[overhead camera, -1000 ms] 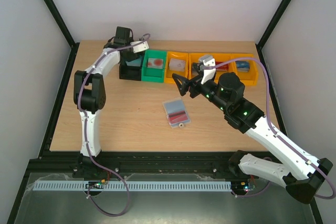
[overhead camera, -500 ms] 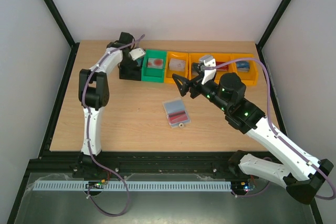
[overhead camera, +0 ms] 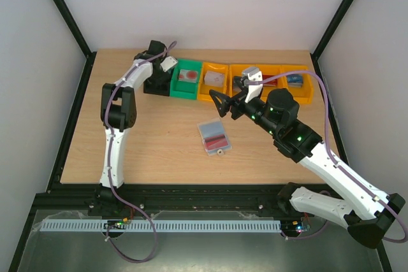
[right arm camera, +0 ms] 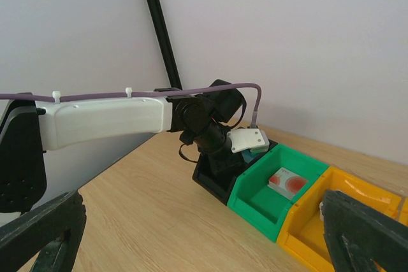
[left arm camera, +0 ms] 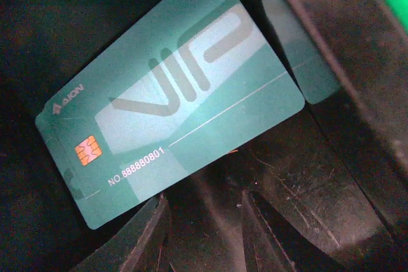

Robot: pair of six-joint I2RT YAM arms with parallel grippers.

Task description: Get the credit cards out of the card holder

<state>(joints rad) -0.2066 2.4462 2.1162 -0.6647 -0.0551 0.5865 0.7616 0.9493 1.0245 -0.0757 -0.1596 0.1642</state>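
Bins (overhead camera: 213, 97) along the far edge hold removed cards. The left gripper (left arm camera: 201, 221), fingers apart and empty, sits in the black bin (overhead camera: 156, 88) over the teal VIP card (left arm camera: 172, 100). The right gripper (overhead camera: 220, 103) hovers wide open. Mid-table, the card holder (overhead camera: 209, 129) lies open with a red card (overhead camera: 217, 142) left inside.

A row of bins (overhead camera: 305, 99) runs across the upper middle of the frame, at the far side of the surface (overhead camera: 153, 138). The card holder (overhead camera: 213, 137) lies alone at frame centre, below the row. The left pincer (left arm camera: 203, 199) reaches into the leftmost bin (overhead camera: 155, 88), with a credit card (left arm camera: 172, 100) just beyond its tips. The right pincer (overhead camera: 220, 102) hangs between holder and bins.
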